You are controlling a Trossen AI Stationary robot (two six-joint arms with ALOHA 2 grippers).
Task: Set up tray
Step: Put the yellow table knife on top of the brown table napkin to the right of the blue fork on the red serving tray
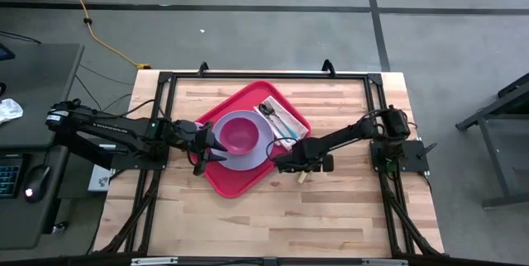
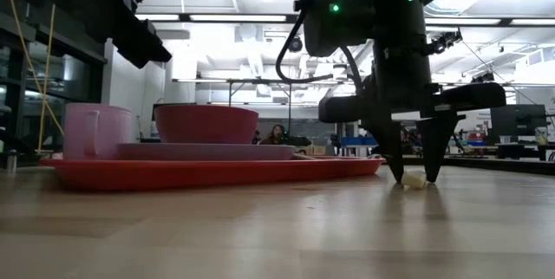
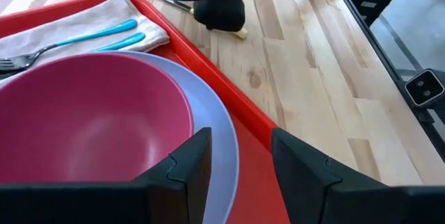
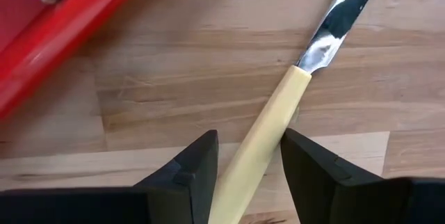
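The red tray (image 1: 248,185) lies at the table's middle and carries a lavender plate (image 1: 227,157) with a pink bowl (image 1: 241,134), a pink cup (image 2: 95,130), and a napkin (image 1: 281,121) with a fork and blue-handled cutlery. A knife (image 4: 268,133) with a cream handle and a steel blade (image 4: 341,15) lies flat on the wood just right of the tray. My right gripper (image 4: 248,161) points down with its fingertips at the tabletop, open, one finger on each side of the handle. My left gripper (image 3: 240,175) hovers open over the plate's rim. My right gripper comes from above, pointing down, with its fingers across the knife's cream handle (image 4: 257,151), which fills most of the gap between them. Whether the fingers touch the handle cannot be told. The knife lies flat on the table.
A black frame (image 1: 165,80) runs round the wooden tabletop. Bare wood (image 1: 273,225) stretches toward the near edge. A desk with a mouse and keyboard (image 1: 25,175) stands beyond the table's left side.
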